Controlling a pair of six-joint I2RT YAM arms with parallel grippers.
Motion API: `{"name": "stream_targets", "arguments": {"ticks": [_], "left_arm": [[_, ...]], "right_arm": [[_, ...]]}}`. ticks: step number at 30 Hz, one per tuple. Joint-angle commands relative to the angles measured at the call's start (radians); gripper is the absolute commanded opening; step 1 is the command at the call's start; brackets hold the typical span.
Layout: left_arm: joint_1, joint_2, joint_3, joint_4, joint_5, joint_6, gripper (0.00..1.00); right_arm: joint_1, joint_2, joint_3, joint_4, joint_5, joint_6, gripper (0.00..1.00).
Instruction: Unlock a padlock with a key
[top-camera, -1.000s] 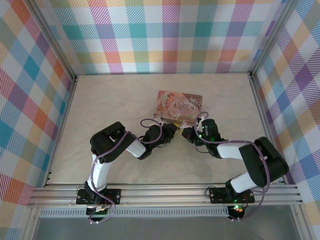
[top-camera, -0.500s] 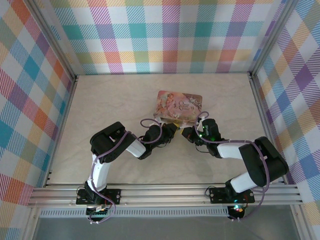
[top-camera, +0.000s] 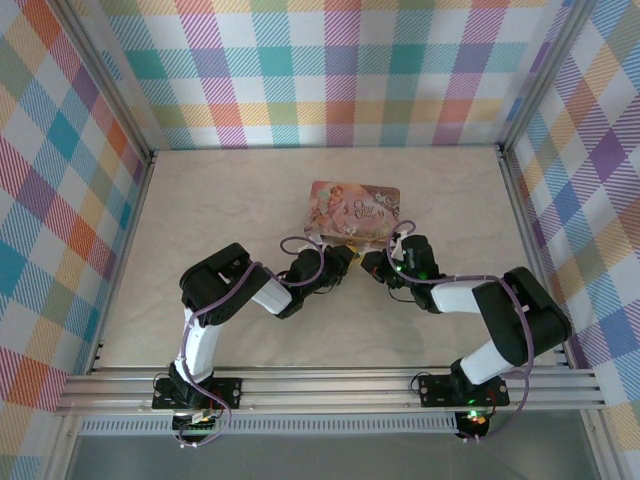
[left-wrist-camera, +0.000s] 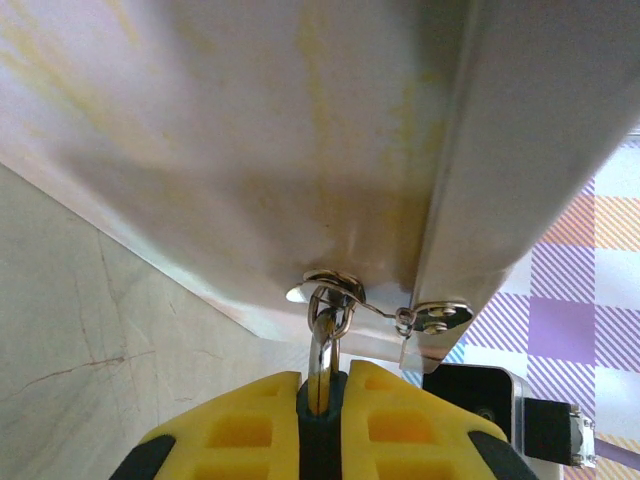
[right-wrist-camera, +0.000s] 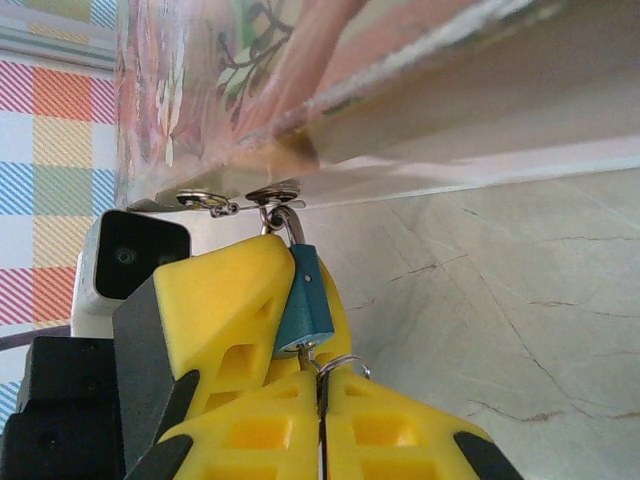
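Top view: box (top-camera: 355, 211) centre-far; left gripper (top-camera: 347, 258) and right gripper (top-camera: 371, 266) meet at its near edge.
Left wrist: left gripper clenched on blue body of padlock (left-wrist-camera: 321, 362), which hangs from the box clasp (left-wrist-camera: 335, 286).
Right wrist: right gripper clamped on key (right-wrist-camera: 321, 373), just under the blue padlock.

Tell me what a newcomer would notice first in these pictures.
The pink illustrated box sits mid-table in the overhead view, framed by loud plaid walls. At its near edge a tiny blue padlock hangs from the box's clasp. The left tool pinches its blue body; the right tool is closed just below, apparently on a key.
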Motion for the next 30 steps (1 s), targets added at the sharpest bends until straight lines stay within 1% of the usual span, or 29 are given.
{"name": "stream_targets", "arguments": {"ticks": [1,6,9,12,18,21,24,27,30], "left_arm": [[-0.03,0.021,-0.004,-0.052,0.117,-0.003,0.0],[-0.03,0.019,-0.005,-0.047,0.116,-0.004,0.0],[-0.03,0.015,-0.014,-0.045,0.109,-0.005,0.0],[-0.026,0.005,-0.021,-0.049,0.102,-0.004,0.0],[-0.007,-0.024,-0.023,-0.085,0.103,-0.008,0.0],[0.005,-0.037,-0.027,-0.093,0.104,-0.019,0.0],[0.012,-0.048,-0.023,-0.109,0.116,-0.033,0.0],[0.016,-0.057,-0.007,-0.139,0.14,-0.041,0.0],[0.02,-0.069,0.008,-0.175,0.159,-0.047,0.0]], "right_arm": [[0.006,-0.014,0.075,0.087,0.018,0.004,0.09],[0.005,0.003,0.085,0.09,0.026,0.005,0.1],[0.005,-0.007,0.07,0.087,0.028,-0.005,0.13],[0.005,-0.059,0.041,0.021,0.06,-0.047,0.23],[0.004,-0.167,-0.03,-0.113,0.106,-0.132,0.38],[0.004,-0.242,-0.05,-0.202,0.137,-0.188,0.48],[0.005,-0.332,-0.035,-0.319,0.173,-0.299,0.53],[0.005,-0.421,0.003,-0.419,0.21,-0.455,0.6],[0.012,-0.478,0.046,-0.472,0.226,-0.636,0.67]]}}
